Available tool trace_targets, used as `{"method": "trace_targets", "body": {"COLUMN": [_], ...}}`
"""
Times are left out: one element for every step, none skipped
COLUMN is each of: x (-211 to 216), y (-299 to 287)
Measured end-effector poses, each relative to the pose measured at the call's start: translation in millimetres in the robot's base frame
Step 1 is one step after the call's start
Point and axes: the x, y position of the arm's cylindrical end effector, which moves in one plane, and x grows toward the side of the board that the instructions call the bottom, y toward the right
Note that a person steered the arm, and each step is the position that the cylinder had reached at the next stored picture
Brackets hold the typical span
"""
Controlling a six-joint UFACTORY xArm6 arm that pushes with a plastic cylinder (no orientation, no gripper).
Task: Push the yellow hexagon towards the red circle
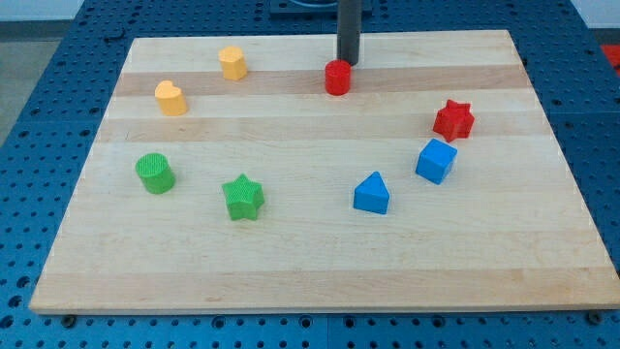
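The yellow hexagon (232, 63) stands near the view's top, left of centre, on the wooden board (320, 262). The red circle (337, 78) stands to its right, near the top centre. My tip (348, 62) is just above and slightly right of the red circle, close to it or touching it; I cannot tell which. The tip is well to the right of the yellow hexagon.
A yellow heart (170, 98) lies at the upper left. A green circle (155, 174) and a green star (242, 197) lie at the lower left. A red star (453, 119), a blue cube (436, 161) and a blue triangle-shaped block (372, 193) lie at the right.
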Motion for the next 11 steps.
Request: {"method": "trace_targets", "body": {"x": [-38,-53,-54,-55,-55,-55,-55,-55,-54,-53,-5], "y": [-8,-42,-86,-144,-160,-160,-164,-185,-230,-280,-291]}}
